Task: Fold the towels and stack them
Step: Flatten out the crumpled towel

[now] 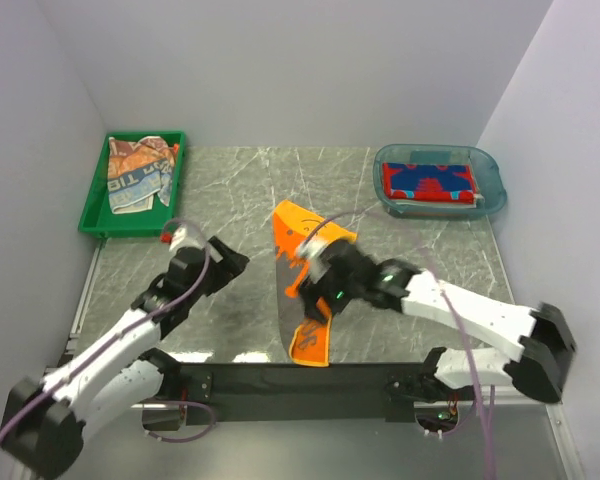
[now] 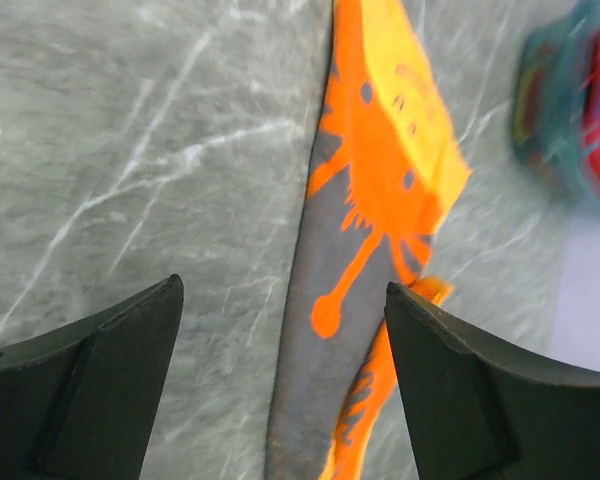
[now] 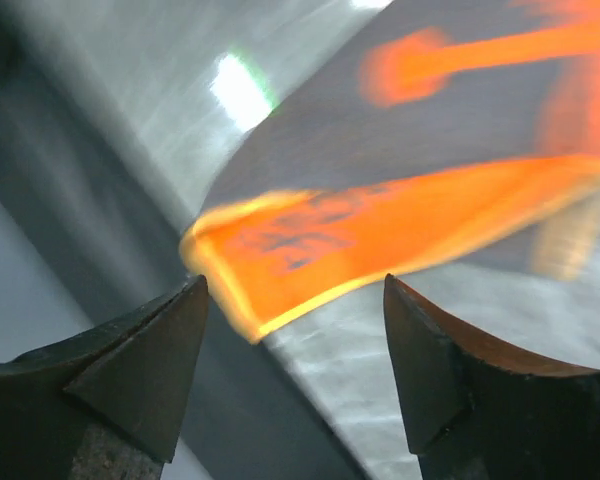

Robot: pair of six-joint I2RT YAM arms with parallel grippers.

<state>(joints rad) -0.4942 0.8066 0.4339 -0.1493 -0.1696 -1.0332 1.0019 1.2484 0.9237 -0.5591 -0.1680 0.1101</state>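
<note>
An orange-grey towel (image 1: 298,235) lies folded into a long narrow strip on the marble table, running from mid-table to the near edge. My right gripper (image 1: 315,300) hovers over the strip's near half. It is open in the right wrist view (image 3: 295,283), with the towel's orange corner (image 3: 310,250) just ahead of the fingers. My left gripper (image 1: 236,263) stands open to the left of the strip. In the left wrist view (image 2: 283,290) the towel (image 2: 380,150) lies flat below the spread jaws, unheld. More towels (image 1: 140,175) sit crumpled in the green tray. A folded red and blue towel (image 1: 428,182) rests in the blue tub.
The green tray (image 1: 92,215) stands at the back left against the wall. The clear blue tub (image 1: 492,180) is at the back right. White walls close in the sides and back. A black bar (image 1: 300,378) runs along the near table edge.
</note>
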